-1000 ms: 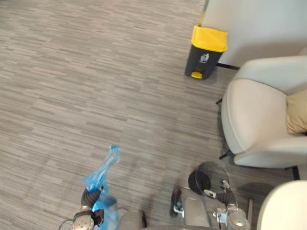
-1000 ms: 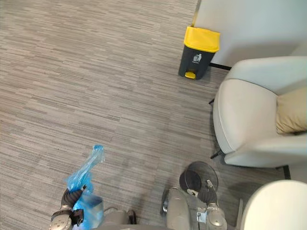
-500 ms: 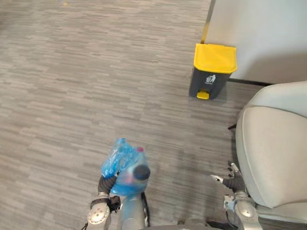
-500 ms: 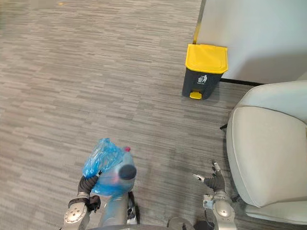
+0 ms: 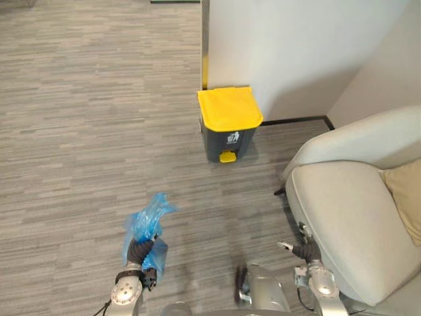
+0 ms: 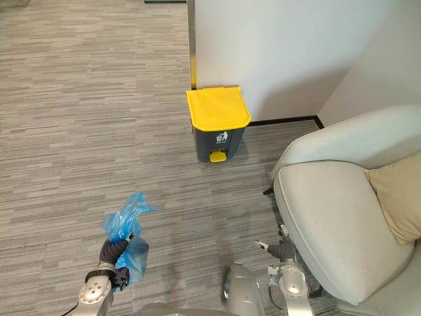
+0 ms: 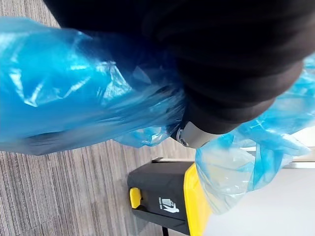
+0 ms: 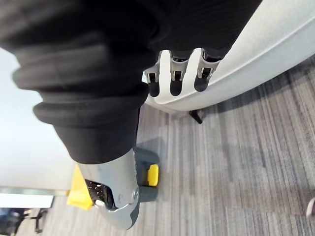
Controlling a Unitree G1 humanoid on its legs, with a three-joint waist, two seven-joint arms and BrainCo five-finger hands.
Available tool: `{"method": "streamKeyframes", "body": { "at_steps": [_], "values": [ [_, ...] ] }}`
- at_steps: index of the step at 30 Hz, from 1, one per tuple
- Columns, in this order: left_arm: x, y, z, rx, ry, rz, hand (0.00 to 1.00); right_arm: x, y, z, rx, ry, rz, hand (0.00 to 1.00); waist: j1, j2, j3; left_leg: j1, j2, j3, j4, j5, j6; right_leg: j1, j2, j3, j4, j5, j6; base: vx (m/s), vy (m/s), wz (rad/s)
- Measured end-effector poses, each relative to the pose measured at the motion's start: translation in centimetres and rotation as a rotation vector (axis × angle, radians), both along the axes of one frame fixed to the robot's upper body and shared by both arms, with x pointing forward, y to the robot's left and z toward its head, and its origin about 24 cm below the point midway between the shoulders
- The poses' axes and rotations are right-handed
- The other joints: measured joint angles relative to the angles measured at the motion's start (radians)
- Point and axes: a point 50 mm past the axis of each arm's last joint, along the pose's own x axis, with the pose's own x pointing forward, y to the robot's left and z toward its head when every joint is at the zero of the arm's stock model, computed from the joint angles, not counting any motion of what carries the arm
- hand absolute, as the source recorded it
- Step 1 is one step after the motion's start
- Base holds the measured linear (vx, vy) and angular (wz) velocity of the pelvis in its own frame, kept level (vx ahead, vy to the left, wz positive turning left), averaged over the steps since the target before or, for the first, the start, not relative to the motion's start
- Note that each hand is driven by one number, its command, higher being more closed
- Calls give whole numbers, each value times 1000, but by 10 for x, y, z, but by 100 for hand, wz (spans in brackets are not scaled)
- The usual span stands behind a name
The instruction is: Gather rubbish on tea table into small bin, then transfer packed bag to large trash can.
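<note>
Bag [image 5: 146,222] hangs clenched in left robot hand [image 5: 138,251]; right robot hand [image 5: 306,252] spread.

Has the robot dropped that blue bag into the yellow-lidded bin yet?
No, the blue bag is bunched in the left hand, well apart from the trash can, whose yellow lid lies shut.

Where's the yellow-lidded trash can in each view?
Left eye view: trash can upper centre, against the white wall.
Right eye view: trash can upper centre, slightly further left.
Left wrist view: trash can seen sideways past the blue bag.
Right wrist view: trash can partly behind the right hand.
Shared landmark: the white wall behind it.
</note>
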Motion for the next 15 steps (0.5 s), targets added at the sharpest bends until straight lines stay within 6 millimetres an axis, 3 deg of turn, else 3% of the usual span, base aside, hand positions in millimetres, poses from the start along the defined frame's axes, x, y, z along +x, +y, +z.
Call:
{"method": "streamKeyframes", "body": {
  "at_steps": [1, 2, 3, 5, 6, 7, 10, 11, 12, 13, 14, 15],
  "values": [
    [0, -1, -2, -4, 7, 8, 100, -3, -3, -2, -13, 18, 0, 0, -6, 0, -5, 5, 6, -23, 19, 0, -1, 11, 12, 3, 19, 5, -13, 617, -140, 28],
    [1, -3, -3, -14, 8, 15, 100, -5, -7, -3, -30, 39, 6, 0, 7, 26, 2, 3, 36, -42, 67, 16, -28, 18, 18, -18, 50, -7, -28, 623, -153, 7],
    [0, -8, -5, -33, 9, 21, 100, -2, -9, 0, -44, 26, 13, 0, 8, 45, 15, -62, 59, -87, 264, 80, -66, 65, 29, -44, 62, -59, -44, 727, -221, -10],
    [-2, -18, -7, -75, 8, 38, 100, 1, -13, 8, -67, -5, 22, 0, 16, 82, 33, -160, 110, -123, 553, 232, -48, 173, 52, -45, 16, -87, -62, 584, -147, -11],
    [-6, -26, -9, -101, 12, 34, 100, 4, -13, 13, -72, -33, 19, 0, 36, 90, 35, -239, 142, -124, 744, 201, -45, 271, 78, -29, -44, -108, -65, 546, -11, -35],
    [-4, -31, -8, -110, 5, 23, 100, 7, -11, 16, -65, -55, 10, 0, 52, 87, 35, -298, 140, -122, 801, 151, -34, 335, 80, -15, -88, -115, -67, 515, -9, -39],
    [1, -34, -2, -118, -29, -3, 100, 15, -8, 25, -57, -112, -1, 0, 82, 66, 38, -437, 128, -53, 722, 71, -1, 437, 62, 12, -171, -149, -52, 463, 24, -33],
    [2, -36, -2, -123, -31, -10, 100, 16, -9, 26, -60, -115, -5, 0, 91, 62, 40, -484, 111, -38, 609, 62, 5, 461, 47, 26, -183, -171, -32, 332, 121, -26],
    [1, -38, -2, -126, -27, -16, 100, 16, -10, 26, -63, -116, -9, 0, 91, 61, 41, -503, 76, -35, 415, 73, -1, 494, 27, 36, -185, -204, -4, 511, 214, -26],
    [0, -38, -3, -127, -22, -17, 100, 15, -12, 25, -65, -108, -14, 0, 91, 62, 40, -502, 63, -38, 333, 91, -17, 507, 19, 40, -185, -219, 8, 426, 224, -31],
    [-5, -39, -6, -129, -5, -15, 100, 10, -15, 19, -63, -76, -30, 0, 96, 72, 30, -480, 44, -48, 198, 245, 5, 529, 13, 63, -179, -252, 37, 577, 298, -41],
    [-8, -36, -9, -123, 12, -10, 100, 6, -10, 8, -37, -24, -35, 0, 107, 40, 7, -455, 1, -22, 192, 240, 40, 542, -23, 99, -188, -261, 47, 513, 255, -34]
  ]
}}
